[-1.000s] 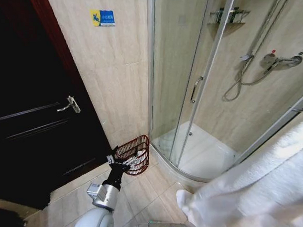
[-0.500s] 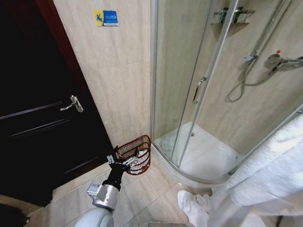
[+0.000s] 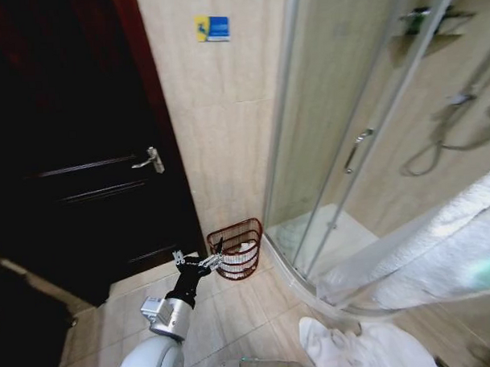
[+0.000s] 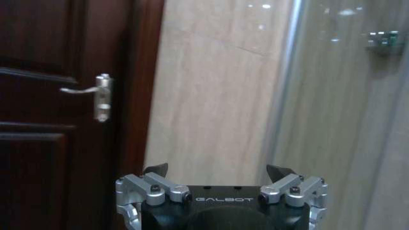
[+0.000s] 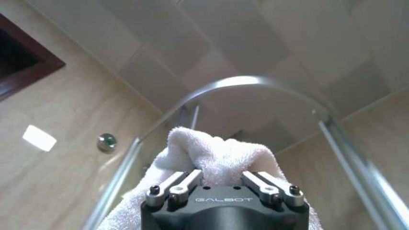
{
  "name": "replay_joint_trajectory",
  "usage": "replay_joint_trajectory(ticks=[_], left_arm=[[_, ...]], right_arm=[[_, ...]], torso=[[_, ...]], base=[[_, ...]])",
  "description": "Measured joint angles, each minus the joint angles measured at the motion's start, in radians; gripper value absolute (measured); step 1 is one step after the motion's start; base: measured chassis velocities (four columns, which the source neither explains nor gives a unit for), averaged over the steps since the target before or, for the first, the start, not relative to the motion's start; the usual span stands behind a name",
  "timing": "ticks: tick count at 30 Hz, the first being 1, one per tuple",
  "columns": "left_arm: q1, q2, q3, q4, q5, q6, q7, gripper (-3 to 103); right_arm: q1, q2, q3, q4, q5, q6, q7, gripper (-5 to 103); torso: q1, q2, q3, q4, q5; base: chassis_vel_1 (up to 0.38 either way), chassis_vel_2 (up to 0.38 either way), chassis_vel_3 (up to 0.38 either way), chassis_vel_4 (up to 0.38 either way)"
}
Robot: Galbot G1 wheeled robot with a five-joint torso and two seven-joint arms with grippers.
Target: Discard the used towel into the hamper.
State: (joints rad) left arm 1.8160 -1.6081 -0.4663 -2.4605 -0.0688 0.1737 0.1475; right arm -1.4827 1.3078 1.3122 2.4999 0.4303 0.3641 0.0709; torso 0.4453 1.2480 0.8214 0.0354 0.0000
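The hamper [image 3: 236, 247], a small reddish-brown wire basket, stands on the floor against the tiled wall, between the dark door and the shower cabin. My left gripper [image 3: 198, 261] hovers just in front of its near rim, open and empty; in the left wrist view that gripper [image 4: 217, 170] faces the wall beside the door. A white towel [image 3: 429, 253] stretches across the right of the head view, and its lower end [image 3: 355, 349] lies bunched on the floor. In the right wrist view my right gripper [image 5: 221, 178] is shut on the towel [image 5: 214, 151] and points up at the ceiling.
A dark wooden door [image 3: 75, 157] with a metal handle [image 3: 151, 160] fills the left. The curved glass shower cabin [image 3: 348, 148] with its raised tray edge [image 3: 292, 270] stands at the right. Beige floor tiles [image 3: 234, 321] lie open before the hamper.
The head camera has swung left, so the whole picture has shifted right and more of the door shows. The towel now sits lower and farther right. The left arm keeps its pose.
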Motion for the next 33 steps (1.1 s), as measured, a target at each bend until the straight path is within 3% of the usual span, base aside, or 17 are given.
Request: replay_joint_trajectory(ticks=[9,33], left_arm=[[0.0,0.0,0.0,0.0,0.0,0.0,0.0,100],[0.0,0.0,0.0,0.0,0.0,0.0,0.0,100]], right_arm=[[0.009,0.0,0.008,0.0,0.014,-0.036,-0.002,13],[0.004,0.001,-0.026,0.0,0.013,-0.026,-0.008,13]], torso=[[0.0,0.0,0.0,-0.0006,0.0],[0.0,0.0,0.0,-0.0002,-0.0002]], base=[[0.04,0.037,0.039,0.042],[0.045,0.045,-0.044,-0.047]])
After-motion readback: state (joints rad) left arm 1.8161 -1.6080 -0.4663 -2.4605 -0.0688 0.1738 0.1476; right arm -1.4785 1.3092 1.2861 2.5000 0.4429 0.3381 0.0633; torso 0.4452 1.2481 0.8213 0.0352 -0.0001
